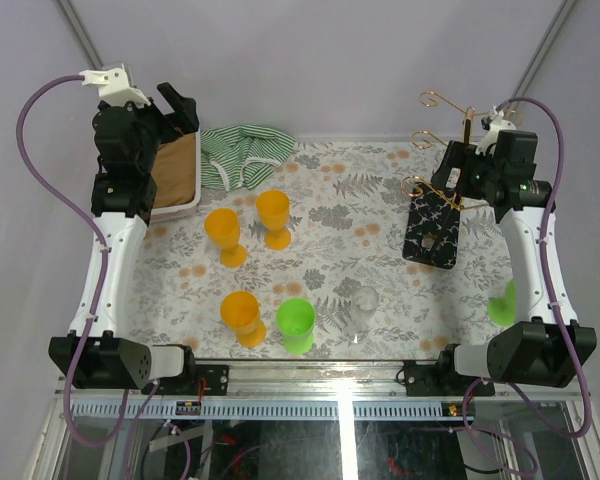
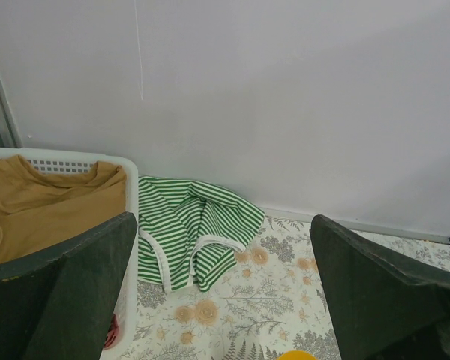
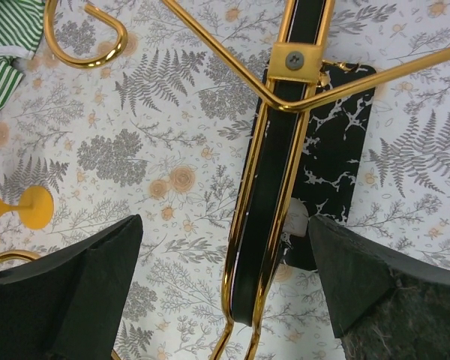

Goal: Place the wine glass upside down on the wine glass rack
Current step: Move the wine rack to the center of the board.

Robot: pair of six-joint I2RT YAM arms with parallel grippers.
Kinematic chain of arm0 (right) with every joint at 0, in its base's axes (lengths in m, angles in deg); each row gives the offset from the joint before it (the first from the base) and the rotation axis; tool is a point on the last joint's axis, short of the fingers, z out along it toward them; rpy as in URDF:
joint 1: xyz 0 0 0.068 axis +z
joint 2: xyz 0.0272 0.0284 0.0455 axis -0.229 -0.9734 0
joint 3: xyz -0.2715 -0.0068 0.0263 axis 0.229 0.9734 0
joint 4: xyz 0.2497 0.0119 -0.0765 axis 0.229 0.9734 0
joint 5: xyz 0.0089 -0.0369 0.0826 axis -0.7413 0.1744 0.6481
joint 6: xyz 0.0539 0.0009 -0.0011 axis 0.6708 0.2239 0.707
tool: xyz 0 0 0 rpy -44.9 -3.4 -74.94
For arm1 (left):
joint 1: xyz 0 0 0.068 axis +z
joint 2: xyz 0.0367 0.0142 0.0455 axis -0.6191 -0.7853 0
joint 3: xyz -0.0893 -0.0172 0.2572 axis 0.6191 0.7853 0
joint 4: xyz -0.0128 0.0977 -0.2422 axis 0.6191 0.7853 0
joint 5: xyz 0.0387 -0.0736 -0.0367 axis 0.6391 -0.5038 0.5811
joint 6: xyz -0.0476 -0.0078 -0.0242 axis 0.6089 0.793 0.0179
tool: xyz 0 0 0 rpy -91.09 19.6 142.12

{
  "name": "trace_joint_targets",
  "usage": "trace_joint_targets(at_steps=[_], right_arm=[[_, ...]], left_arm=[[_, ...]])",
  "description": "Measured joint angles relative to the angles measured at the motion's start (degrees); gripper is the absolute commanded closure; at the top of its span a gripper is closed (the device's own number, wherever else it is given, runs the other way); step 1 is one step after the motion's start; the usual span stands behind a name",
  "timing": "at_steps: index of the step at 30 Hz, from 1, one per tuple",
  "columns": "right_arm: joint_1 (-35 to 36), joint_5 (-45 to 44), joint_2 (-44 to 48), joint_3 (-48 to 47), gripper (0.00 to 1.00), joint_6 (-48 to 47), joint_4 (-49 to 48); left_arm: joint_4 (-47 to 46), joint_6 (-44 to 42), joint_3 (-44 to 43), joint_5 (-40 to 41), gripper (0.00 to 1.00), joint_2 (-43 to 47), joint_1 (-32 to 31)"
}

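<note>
Orange goblets [image 1: 273, 215] and green cups [image 1: 296, 322] flank the clear wine glass [image 1: 360, 310] on the worktop [image 1: 380, 200]. The gold-wire, black-based wine glass rack [image 1: 435, 225] stands beneath the right gripper [image 3: 225, 221], which is spread wide and empty. The left gripper [image 2: 223, 221] is likewise wide and empty.

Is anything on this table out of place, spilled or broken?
The striped shirt lies crumpled beside the basket, not inside it. That looks untidy. Nothing appears spilled or broken.

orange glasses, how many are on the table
3 orange glasses: one and another stand together left of centre; a third is near the front edge beside a green glass. The arms could hide more.
</note>
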Motion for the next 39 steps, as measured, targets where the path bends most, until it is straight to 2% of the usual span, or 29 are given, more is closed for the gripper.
trace_joint_targets(at_steps=[13,20,26,39], right_arm=[[-0.61,5.86,0.39,6.40,0.01,0.44,-10.84],[-1.22,12.22,1.27,8.50,0.01,0.68,-15.26],[-1.53,18.34,1.42,9.22,0.01,0.96,-16.31],[-1.53,25.33,3.13,10.64,0.01,1.97,-17.81]], left_arm=[[0.09,0.07,0.02,0.00,0.00,0.00,0.02],[0.13,0.74,0.02,-0.02,0.00,0.00,0.00],[0.13,1.16,0.02,0.00,0.00,0.00,0.02],[0.15,1.51,0.13,0.00,0.00,0.17,0.02]])
